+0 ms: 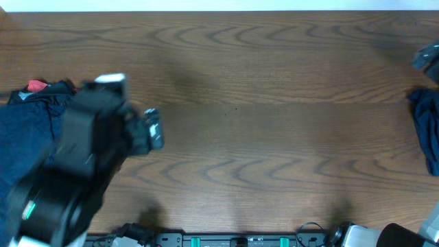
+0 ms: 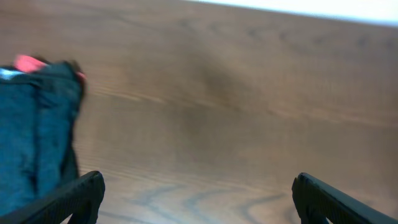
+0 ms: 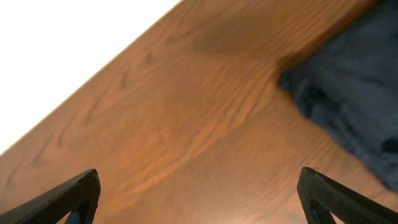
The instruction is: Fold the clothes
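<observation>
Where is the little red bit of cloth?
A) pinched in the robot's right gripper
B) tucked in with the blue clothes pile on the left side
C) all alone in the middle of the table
B: the red piece peeks out at the far end of the blue clothes piled on the left, while the right gripper stands open with nothing between its fingers.

Navy clothes (image 1: 27, 134), red piece (image 1: 38, 86), wood-grain table (image 1: 260, 82)
</observation>
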`<act>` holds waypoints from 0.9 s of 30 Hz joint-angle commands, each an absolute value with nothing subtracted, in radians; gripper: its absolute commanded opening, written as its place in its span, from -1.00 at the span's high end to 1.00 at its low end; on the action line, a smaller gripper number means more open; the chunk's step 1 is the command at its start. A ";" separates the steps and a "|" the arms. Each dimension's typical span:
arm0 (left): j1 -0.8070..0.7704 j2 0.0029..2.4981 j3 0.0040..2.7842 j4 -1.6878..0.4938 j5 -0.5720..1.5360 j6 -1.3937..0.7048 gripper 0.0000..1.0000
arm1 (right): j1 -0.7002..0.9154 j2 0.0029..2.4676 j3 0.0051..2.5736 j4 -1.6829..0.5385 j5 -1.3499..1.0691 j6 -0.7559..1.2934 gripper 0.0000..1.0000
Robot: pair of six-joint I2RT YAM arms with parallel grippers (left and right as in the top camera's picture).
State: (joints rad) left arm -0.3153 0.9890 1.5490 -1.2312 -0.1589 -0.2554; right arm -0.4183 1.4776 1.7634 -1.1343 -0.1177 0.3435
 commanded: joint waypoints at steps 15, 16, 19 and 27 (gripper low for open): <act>-0.304 0.852 1.554 -1.248 -0.260 -0.240 -0.96 | -0.366 1.466 1.762 -1.239 -0.131 0.336 -0.99; -0.304 0.852 1.554 -1.248 -0.260 -0.240 -0.96 | -0.366 1.466 1.762 -1.239 -0.131 0.336 -0.99; -0.304 0.852 1.554 -1.249 -0.259 -0.240 -0.96 | -0.366 1.466 1.762 -1.239 -0.131 0.336 -0.99; -0.304 0.852 1.554 -1.250 -0.259 -0.240 -0.96 | -0.366 1.466 1.762 -1.239 -0.131 0.336 -0.99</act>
State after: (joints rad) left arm -0.3084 0.8516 1.5490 -1.2491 -0.2432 -0.2535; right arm -0.3767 1.4776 1.7626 -1.2377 -0.1314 0.3435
